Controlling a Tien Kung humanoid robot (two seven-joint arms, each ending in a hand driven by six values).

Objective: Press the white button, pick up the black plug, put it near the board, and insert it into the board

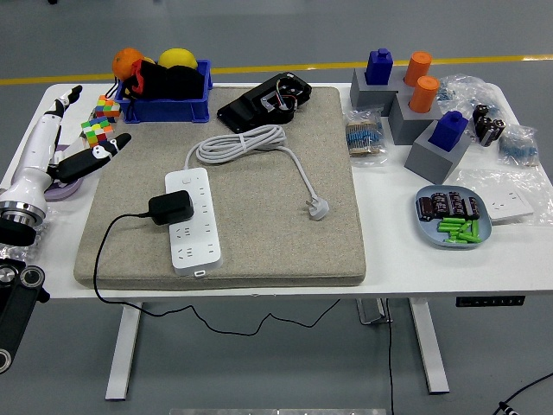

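Look at the black plug (170,207) first: it is a chunky, matte black adapter block, rounded at the corners, sitting on top of the white board (192,220), roughly at the middle of the strip's length and overhanging its left edge. Its thin black cord (102,251) leaves the left side, curves down across the beige mat (259,225), drops over the mat's front edge and trails under the counter (449,259). You cannot tell from this view whether the prongs are fully seated in a socket.

The board is a long white power strip lying on the mat, tilted slightly, with rows of sockets along it and a small white button (200,274) near its lower end. Its own white cable (238,145) is coiled just beyond the top end, and the white three-pin plug (318,207) rests on the mat to the right, well apart from the strip.

Your left hand (86,160) is at the counter's left edge, beside the mat and near the colourful cubes (101,121). The fingers are extended and relaxed, holding nothing, with the dark fingertips pointing toward the mat. It is well apart from the black plug. Your right hand does not show.
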